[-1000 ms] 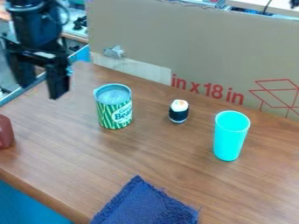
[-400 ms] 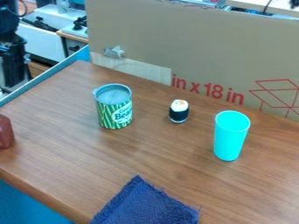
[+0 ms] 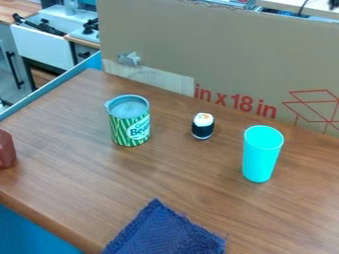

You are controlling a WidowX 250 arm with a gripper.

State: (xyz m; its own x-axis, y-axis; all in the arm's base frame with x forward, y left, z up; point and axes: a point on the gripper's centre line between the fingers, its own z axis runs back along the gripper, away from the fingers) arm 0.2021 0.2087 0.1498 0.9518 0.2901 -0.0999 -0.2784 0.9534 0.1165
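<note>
Here's the green-striped can (image 3: 130,130), upright on the wooden table (image 3: 192,178), between the brown object (image 3: 6,149) and the sushi-like piece (image 3: 202,127); looks stiff and smooth, maybe slippery, heavier if full; I'd favour its opposite side walls, below the rim; my gripper, spread or closed, I cannot tell.

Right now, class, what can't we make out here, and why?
In the camera view:
Brown object: cut off by the left edge.
Blue cloth: cut off by the bottom edge.
Turquoise cup: inside bottom hidden by its wall.
Striped can: back hidden by its front.
Cardboard: hides what's behind.
</note>
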